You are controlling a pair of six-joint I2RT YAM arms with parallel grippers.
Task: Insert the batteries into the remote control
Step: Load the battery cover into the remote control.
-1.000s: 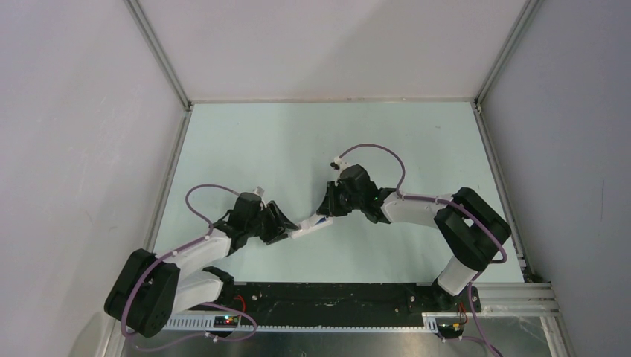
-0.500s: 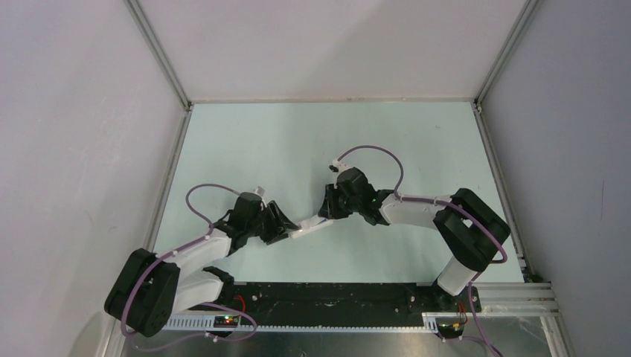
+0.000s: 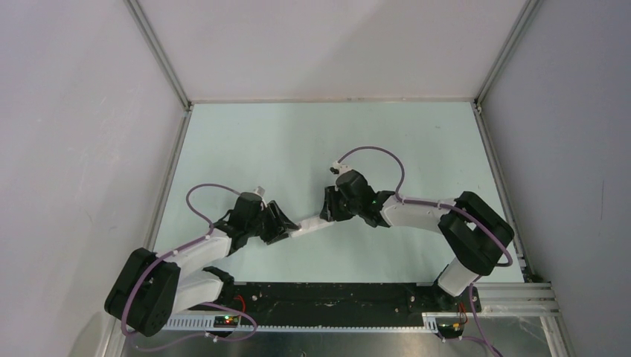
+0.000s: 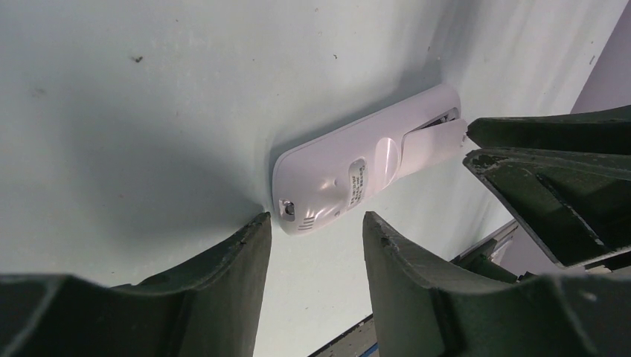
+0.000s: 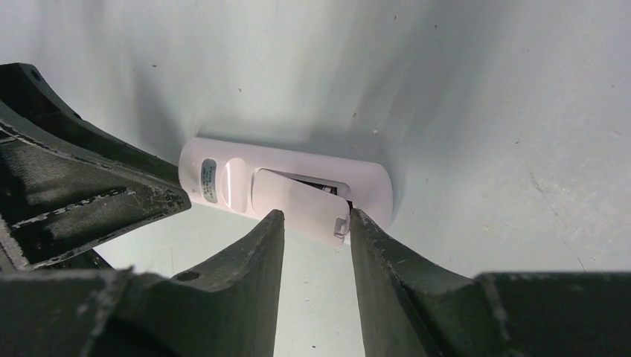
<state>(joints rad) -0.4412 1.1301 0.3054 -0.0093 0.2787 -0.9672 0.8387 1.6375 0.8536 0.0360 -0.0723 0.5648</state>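
Observation:
The white remote control (image 3: pixel 309 225) lies face down on the table between my two grippers. Its back shows a small label and a loose battery cover (image 5: pixel 298 204) sitting askew over the compartment, with a dark slit beside it. The batteries are hidden. My left gripper (image 4: pixel 316 217) is open, its tips just short of the remote's (image 4: pixel 350 175) rounded end. My right gripper (image 5: pixel 316 214) is open at the other end, and the cover's clip edge rests against one fingertip (image 5: pixel 357 217). From above, the left gripper (image 3: pixel 286 227) and right gripper (image 3: pixel 327 212) flank the remote.
The pale green table (image 3: pixel 298 141) is walled by white panels with metal frame rails (image 3: pixel 160 67). A black base rail (image 3: pixel 335 294) runs along the near edge. The left gripper's fingers (image 5: pixel 89 193) fill the left of the right wrist view.
My right gripper's jaws have spread apart and the arm has shifted slightly toward the near edge and right. A blue spot seen at the remote's right end no longer shows. The left arm stayed still.

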